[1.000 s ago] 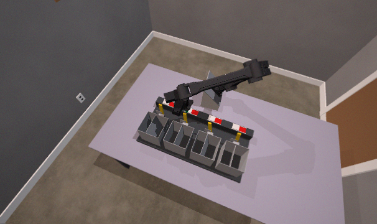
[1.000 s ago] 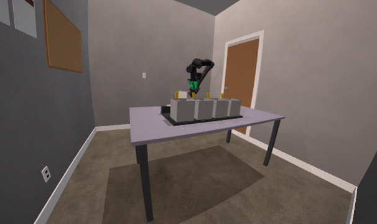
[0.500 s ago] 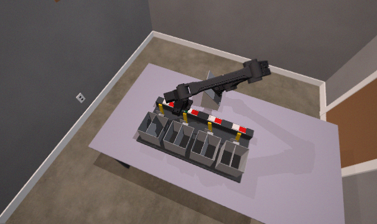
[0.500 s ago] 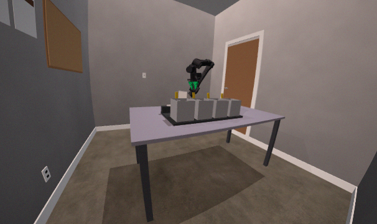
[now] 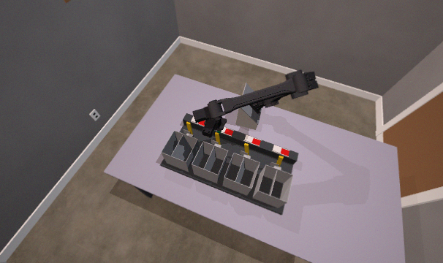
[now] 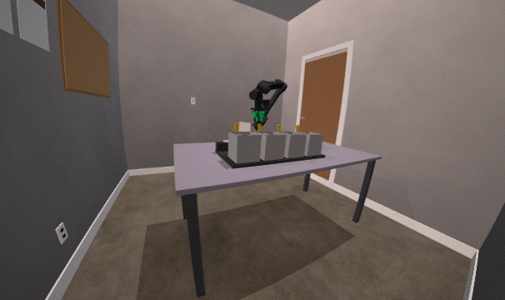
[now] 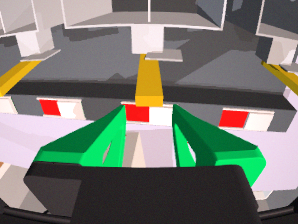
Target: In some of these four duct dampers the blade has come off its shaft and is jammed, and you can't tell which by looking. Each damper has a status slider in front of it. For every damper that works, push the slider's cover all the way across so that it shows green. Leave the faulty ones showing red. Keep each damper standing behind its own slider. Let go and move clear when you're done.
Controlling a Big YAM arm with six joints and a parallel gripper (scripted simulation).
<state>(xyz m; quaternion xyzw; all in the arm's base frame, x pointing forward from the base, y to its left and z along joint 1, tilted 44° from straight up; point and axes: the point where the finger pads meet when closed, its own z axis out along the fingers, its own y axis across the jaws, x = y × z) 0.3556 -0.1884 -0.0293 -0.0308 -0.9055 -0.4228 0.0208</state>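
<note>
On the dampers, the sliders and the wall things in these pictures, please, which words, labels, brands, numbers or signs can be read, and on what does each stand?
There is no readable text in any view.
Dampers: no lettering seen.
Status sliders: only red and white fields, no words.
Wall outlet: no letters seen.
Corkboard: no writing seen.

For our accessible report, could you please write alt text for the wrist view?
The tool's two green fingers stand apart, pointing at a yellow lever above a dark bar with red-and-white status windows. Beyond are open-topped grey dampers, cut off by the top edge.
</note>
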